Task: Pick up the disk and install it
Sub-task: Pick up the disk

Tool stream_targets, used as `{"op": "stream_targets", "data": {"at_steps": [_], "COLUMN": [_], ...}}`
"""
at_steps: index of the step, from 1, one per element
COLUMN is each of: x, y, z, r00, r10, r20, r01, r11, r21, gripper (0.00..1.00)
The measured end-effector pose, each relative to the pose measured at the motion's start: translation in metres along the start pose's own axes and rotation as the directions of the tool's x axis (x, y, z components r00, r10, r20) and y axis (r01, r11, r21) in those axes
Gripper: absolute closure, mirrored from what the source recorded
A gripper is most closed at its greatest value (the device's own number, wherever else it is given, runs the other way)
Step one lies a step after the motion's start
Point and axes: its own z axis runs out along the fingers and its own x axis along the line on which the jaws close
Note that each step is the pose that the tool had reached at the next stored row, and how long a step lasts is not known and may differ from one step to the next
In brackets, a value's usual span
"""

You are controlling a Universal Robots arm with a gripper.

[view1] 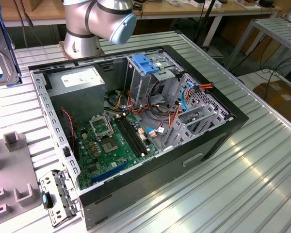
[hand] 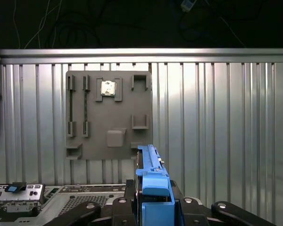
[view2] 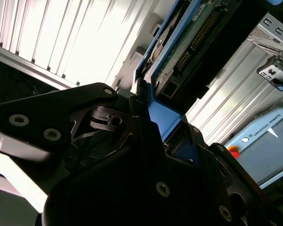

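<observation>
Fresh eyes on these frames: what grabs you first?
First, the open black computer case in the middle of the ribbed metal table, with its green motherboard exposed. Next, the silver-grey metal hard drive with blue plastic rails, clamped in the black end effector in both wrist views and held upright at the exterior view's left edge.

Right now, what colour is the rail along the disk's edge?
Blue. The disk shows its rail best in the first wrist view.
</observation>
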Motion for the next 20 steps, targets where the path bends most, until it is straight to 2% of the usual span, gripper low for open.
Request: {"op": "stream_targets", "data": {"at_steps": [20], "x": [-0.0006], "y": [-0.0276], "z": [0.0004], "r00": [1.0000], "r10": [0.000], "r20": [0.0000], "r01": [0.000], "r11": [1.0000], "r21": [0.0000], "gripper": [0.63]}}
